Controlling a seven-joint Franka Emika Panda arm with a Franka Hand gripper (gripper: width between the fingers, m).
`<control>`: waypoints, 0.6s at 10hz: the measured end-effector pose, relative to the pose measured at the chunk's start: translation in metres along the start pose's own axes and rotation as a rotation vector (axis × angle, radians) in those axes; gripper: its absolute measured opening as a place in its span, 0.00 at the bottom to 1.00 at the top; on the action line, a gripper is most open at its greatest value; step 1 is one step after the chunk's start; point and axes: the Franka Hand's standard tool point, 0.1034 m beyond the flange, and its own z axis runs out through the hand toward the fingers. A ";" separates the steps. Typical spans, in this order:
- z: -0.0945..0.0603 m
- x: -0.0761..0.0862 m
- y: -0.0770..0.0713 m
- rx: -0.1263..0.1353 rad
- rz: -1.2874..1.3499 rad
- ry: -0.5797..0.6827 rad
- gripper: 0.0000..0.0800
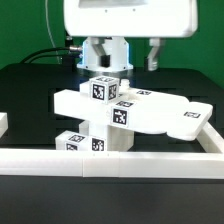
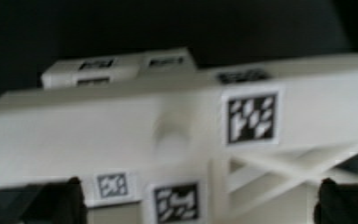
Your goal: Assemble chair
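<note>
The chair parts are matte white blocks with black-and-white tags, stacked together in the middle of the table. A flat slab (image 1: 85,101) juts toward the exterior view's left. A wider panel (image 1: 180,118) reaches toward the right. A tagged block (image 1: 103,89) stands on top and small cubes (image 1: 72,143) sit low in front. My gripper (image 1: 105,70) hangs just above the top block. In the wrist view the joined parts (image 2: 140,125) fill the picture. My gripper (image 2: 202,200) is open, its dark fingertips (image 2: 60,202) wide apart on either side of the white part. I cannot tell if they touch it.
A long low white border wall (image 1: 120,162) runs along the front of the black table and turns up the right side (image 1: 212,135). A short white piece (image 1: 3,124) shows at the left edge. Dark cables lie behind the arm.
</note>
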 end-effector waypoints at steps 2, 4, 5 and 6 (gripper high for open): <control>0.011 -0.071 -0.010 0.028 -0.157 0.019 0.81; 0.010 -0.063 -0.010 0.027 -0.154 0.020 0.81; 0.011 -0.065 -0.010 0.026 -0.157 0.017 0.81; 0.013 -0.070 -0.013 0.020 -0.178 0.019 0.81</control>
